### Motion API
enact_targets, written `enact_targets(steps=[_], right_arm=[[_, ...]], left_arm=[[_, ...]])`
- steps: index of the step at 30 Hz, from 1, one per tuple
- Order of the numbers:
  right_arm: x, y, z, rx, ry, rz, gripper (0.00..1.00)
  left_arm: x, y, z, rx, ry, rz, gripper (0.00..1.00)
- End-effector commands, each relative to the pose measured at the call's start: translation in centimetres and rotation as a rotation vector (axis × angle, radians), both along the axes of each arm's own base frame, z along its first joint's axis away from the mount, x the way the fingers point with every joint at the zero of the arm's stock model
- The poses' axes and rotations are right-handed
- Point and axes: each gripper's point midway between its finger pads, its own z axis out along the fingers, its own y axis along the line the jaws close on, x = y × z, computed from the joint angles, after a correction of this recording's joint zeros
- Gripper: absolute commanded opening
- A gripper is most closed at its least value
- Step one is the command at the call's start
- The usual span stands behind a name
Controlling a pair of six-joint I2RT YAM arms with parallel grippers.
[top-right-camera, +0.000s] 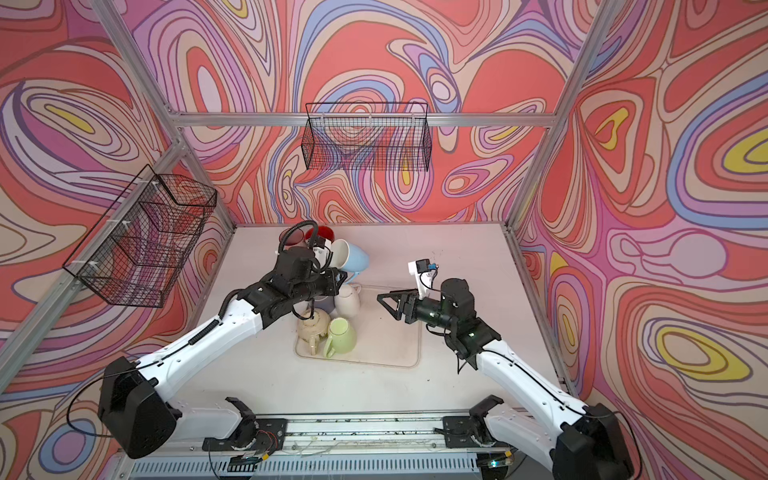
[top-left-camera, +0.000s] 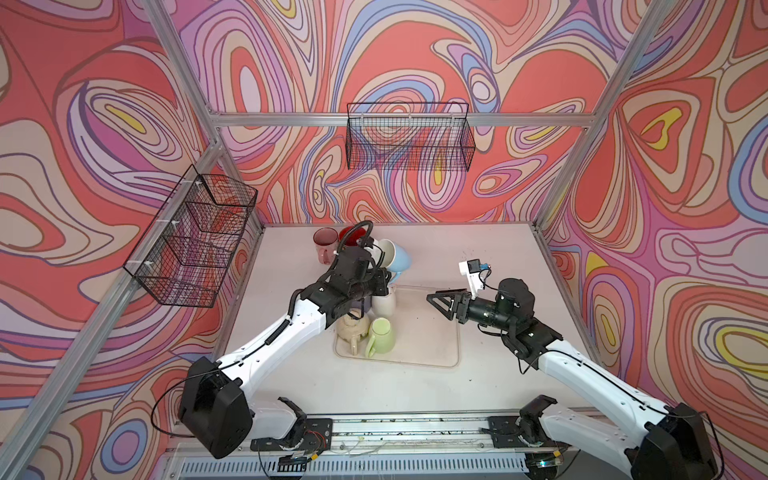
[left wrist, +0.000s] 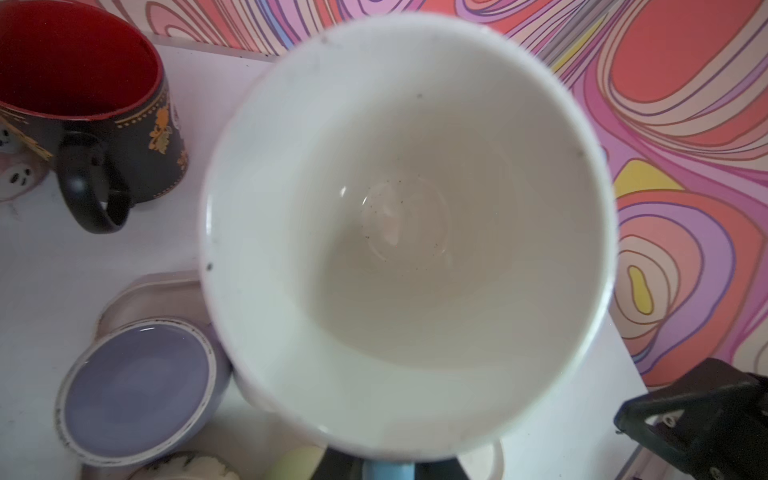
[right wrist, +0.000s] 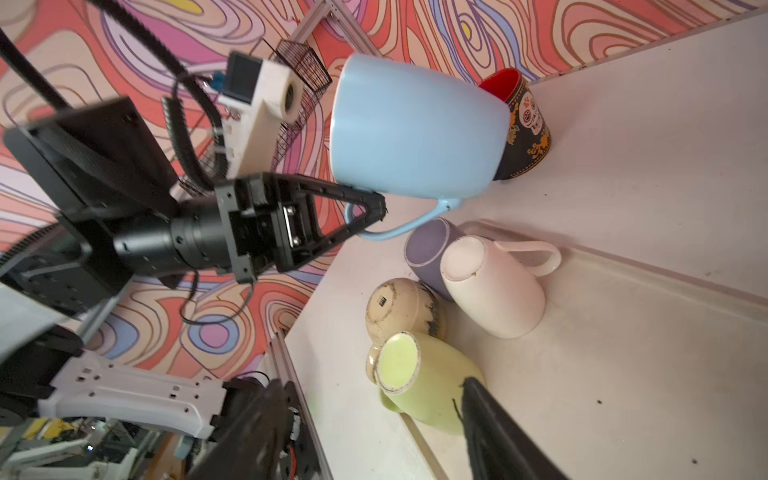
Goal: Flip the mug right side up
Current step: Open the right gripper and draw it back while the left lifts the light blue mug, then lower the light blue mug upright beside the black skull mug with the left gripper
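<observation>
Left tool (right wrist: 374,208) clamping on curved handle (right wrist: 415,225) of light-blue ceramic mug (top-left-camera: 399,255); mug hanging just beyond tool tips, lifted off white surface (top-left-camera: 436,249), tilting on side, white inside facing tool's wrist. Right tool (top-left-camera: 436,300) hovering with jaws apart, gripping nothing, mug well off ahead of tips; beige plastic tray (top-left-camera: 436,353) lying beneath it.

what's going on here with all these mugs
The left gripper holds the light blue ceramic mug by its handle, in the air and tipped sideways. The right gripper is open and empty. A green mug, cream mug, white mug and purple mug sit upside down on the beige plastic tray.
</observation>
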Motion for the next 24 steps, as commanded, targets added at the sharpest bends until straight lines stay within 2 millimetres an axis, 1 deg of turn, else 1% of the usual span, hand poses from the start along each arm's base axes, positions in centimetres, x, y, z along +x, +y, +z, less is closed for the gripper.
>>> enact_targets(steps=[1,7,11,12,17,22,24], right_arm=[[0.5,0.0,-0.9,-0.015,-0.027,-0.015,0.77],[1.1,0.2,-2.3,-0.048,-0.031,-0.014,0.83],[1.3,0.2,-3.7,-0.078,-0.029,-0.014,0.85],[1.2,0.2,-4.2,-0.088,-0.023,-0.011,0.87],[1.3,0.1,-5.7,-0.112,-0.001,-0.015,0.89],[1.4,0.0,-6.1,-0.119,0.001,-0.02,0.89],[1.4,0.0,-6.1,-0.118,0.002,-0.019,0.89]], left_arm=[[1.3,1.5,1.1,0.16,-0.047,0.022,0.0],[3.8,1.2,2.1,0.276,-0.052,0.025,0.0],[5.4,0.5,2.1,0.319,-0.046,0.016,0.0],[6.0,0.3,1.8,0.331,-0.042,0.016,0.0],[7.9,-0.5,0.5,0.368,-0.012,0.009,0.0],[10.0,-1.1,-1.3,0.403,0.015,0.009,0.0],[11.1,-1.0,-2.1,0.429,0.025,0.02,0.0]])
